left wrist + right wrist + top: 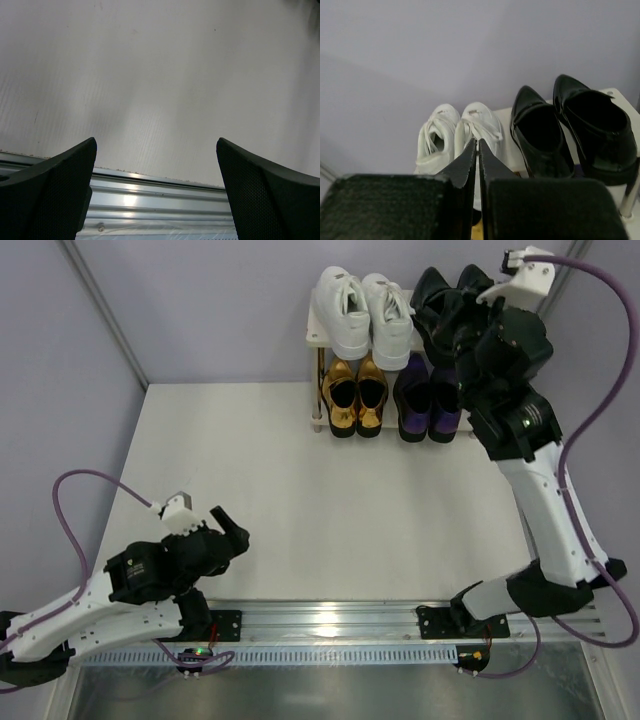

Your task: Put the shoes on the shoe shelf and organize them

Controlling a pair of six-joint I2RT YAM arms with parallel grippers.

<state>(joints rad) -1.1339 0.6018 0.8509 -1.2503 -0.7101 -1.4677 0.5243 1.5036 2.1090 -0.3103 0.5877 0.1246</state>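
Note:
The shoe shelf (316,338) stands at the table's far edge. White sneakers (362,312) sit on its top board at the left, glossy black loafers (445,302) at the right. Gold loafers (355,395) sit on the lower tier at the left, purple loafers (428,398) at the right. My right gripper (478,142) is shut and empty, held above the shelf's front, pointing at the white sneakers (455,132) with the black loafers (570,130) to its right. My left gripper (232,530) is open and empty, low over the table's near left; its jaws (156,142) stand wide apart.
A silver rail (330,620) runs along the table's near edge and also shows in the left wrist view (160,195). Purple cables loop beside both arms. A lilac wall (220,300) stands behind the shelf. The shelf's metal leg (629,200) is at the right.

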